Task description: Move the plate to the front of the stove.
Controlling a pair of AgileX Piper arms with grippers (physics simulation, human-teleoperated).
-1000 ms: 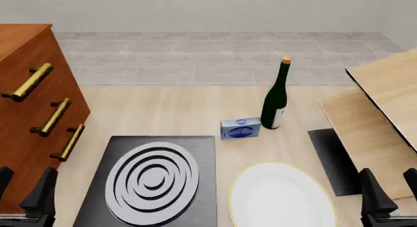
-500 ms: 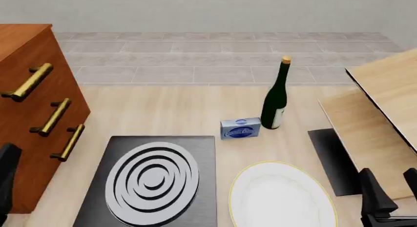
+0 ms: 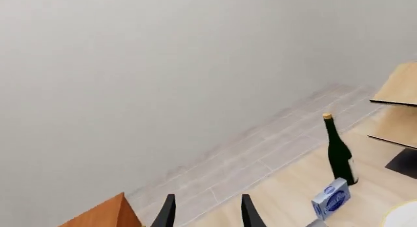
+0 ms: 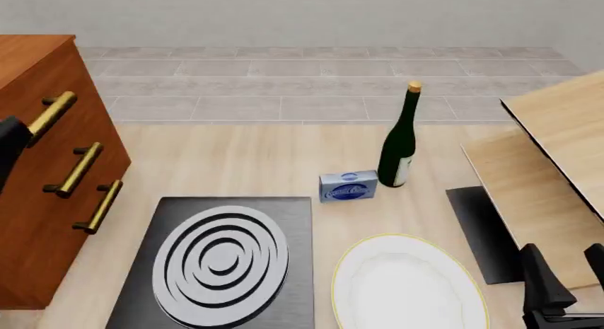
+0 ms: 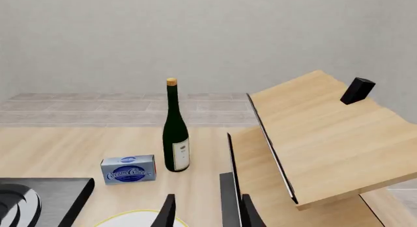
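The plate (image 4: 408, 285) lies just left of the right gripper (image 4: 566, 283).

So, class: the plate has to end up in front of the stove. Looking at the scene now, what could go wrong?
1. The plate lies flat on the table, so a pincer may struggle to get under its thin rim.
2. The blue box and bottle stand just beyond the plate; a careless sweep could topple the bottle.
3. The plate sits close beside the stove, so it could catch the slab's edge.
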